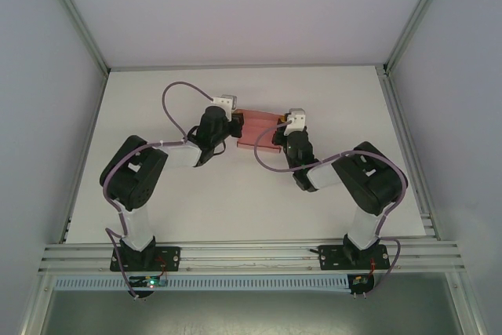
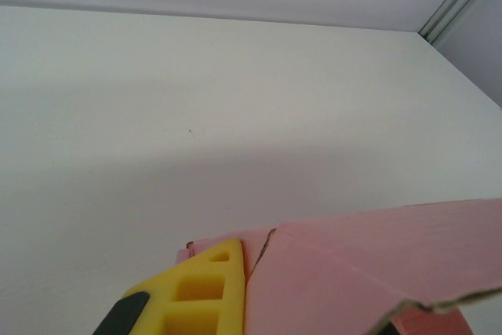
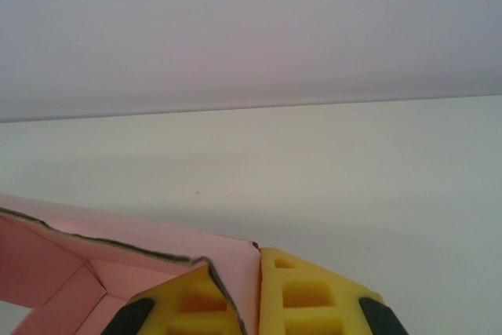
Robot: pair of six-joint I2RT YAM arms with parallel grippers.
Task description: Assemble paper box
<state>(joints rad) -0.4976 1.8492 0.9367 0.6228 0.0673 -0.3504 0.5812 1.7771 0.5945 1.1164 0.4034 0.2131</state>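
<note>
- Top view: your paper box (image 1: pixel 259 132) is a low, half-formed shape of thin matte pink card. It lies on the white table (image 1: pixel 235 209), a little behind the middle, stretched sideways between the two arms.
- Top view: the left gripper (image 1: pixel 235 125) meets the box's left end and the right gripper (image 1: pixel 282 125) its right end. Both wrists crowd over the card and hide its ends from you.
- Top view: a purple cable (image 1: pixel 179 92) loops up beside the left wrist, apart from the box.
- Left wrist view: the paper box (image 2: pixel 361 272) fills the lower right as a slanted pink panel with one crease and a ragged cut edge near the bottom.
- Left wrist view: on the left gripper (image 2: pixel 245 272), one yellow finger (image 2: pixel 204 292) presses against the panel's left edge. The card covers the other finger. The jaws are closed on the card.
- Left wrist view: bare table (image 2: pixel 196 115) runs behind to the wall.
- Right wrist view: the paper box (image 3: pixel 70 268) shows as an open pink trough at lower left, with folded inner creases and a rough top edge.
- Right wrist view: the right gripper (image 3: pixel 239 292) is closed, and its yellow fingers (image 3: pixel 310 296) pinch the trough's end wall between them.
- Right wrist view: beyond it you see plain table (image 3: pixel 353 162) and a pale wall (image 3: pixel 251 29).
</note>
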